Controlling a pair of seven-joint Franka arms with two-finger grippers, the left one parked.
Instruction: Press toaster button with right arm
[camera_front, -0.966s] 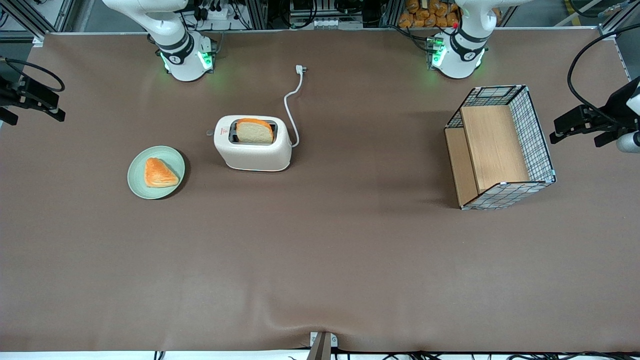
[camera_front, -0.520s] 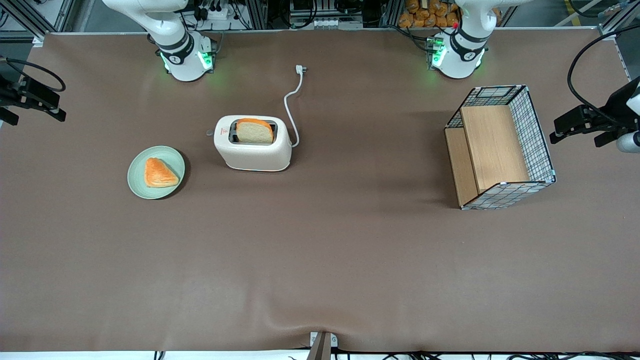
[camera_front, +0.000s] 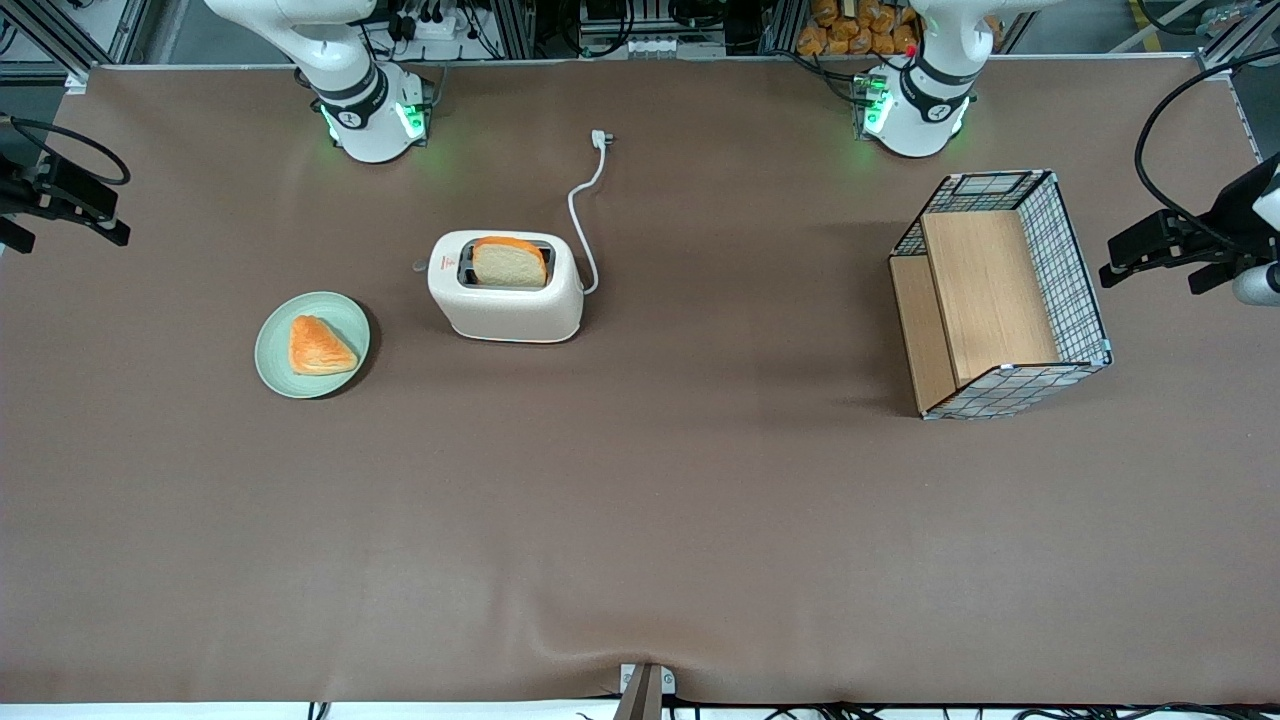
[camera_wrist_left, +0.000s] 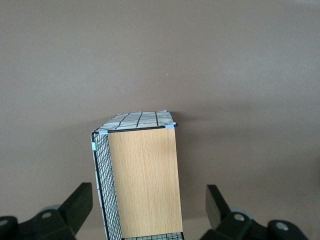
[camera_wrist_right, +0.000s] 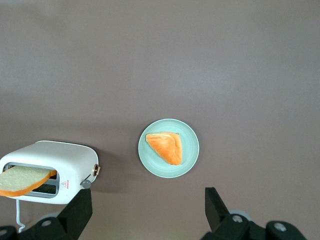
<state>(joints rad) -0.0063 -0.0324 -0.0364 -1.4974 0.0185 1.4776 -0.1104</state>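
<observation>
The cream-white toaster (camera_front: 505, 300) stands on the brown table with a slice of bread (camera_front: 509, 262) sticking up out of its slot. Its small grey lever knob (camera_front: 420, 266) sits on the end facing the working arm's end of the table. The toaster (camera_wrist_right: 47, 170), the bread (camera_wrist_right: 25, 179) and the knob (camera_wrist_right: 86, 183) also show in the right wrist view. My right gripper (camera_front: 70, 205) hangs at the working arm's end of the table, well apart from the toaster. In the right wrist view the gripper (camera_wrist_right: 147, 212) is wide open and empty, above bare table.
A green plate (camera_front: 345, 312) with a triangular pastry (camera_front: 318, 346) lies beside the toaster, toward the working arm's end. The white cord and plug (camera_front: 600, 138) run from the toaster toward the arm bases. A wire-mesh wooden basket (camera_front: 1000, 295) lies toward the parked arm's end.
</observation>
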